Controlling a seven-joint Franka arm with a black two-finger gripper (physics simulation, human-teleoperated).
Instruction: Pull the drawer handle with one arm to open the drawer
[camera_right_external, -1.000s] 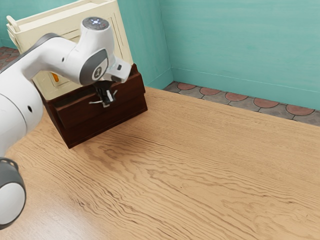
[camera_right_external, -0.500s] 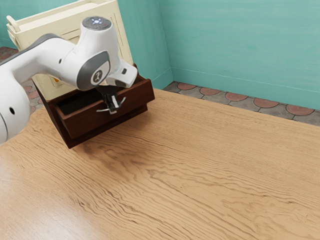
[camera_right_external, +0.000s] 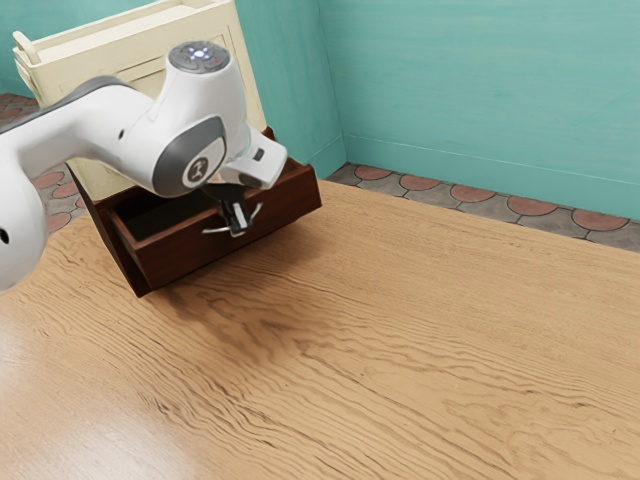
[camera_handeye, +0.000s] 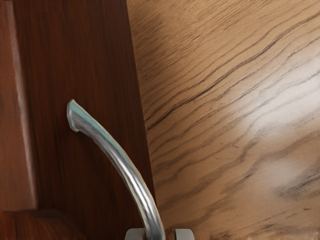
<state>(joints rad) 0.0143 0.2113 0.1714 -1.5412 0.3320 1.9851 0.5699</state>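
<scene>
Teal walls (camera_right_external: 480, 90) w/ red & grey tile flr (camera_right_external: 480, 198).

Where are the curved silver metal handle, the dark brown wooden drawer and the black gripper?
Handle (camera_handeye: 131, 176): wrist view, along its curved bar.
Drawer (camera_right_external: 180, 253): exterior view, its front panel.
Gripper (camera_right_external: 238, 228): exterior view, its lower end.

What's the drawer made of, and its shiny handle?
The drawer looks like dark reddish-brown wood, smoothly finished, with faint grain lines. The handle seems to be polished metal: it's silvery, with bright streaks where light bounces off. Shiny plastic could look similar, though.
</scene>
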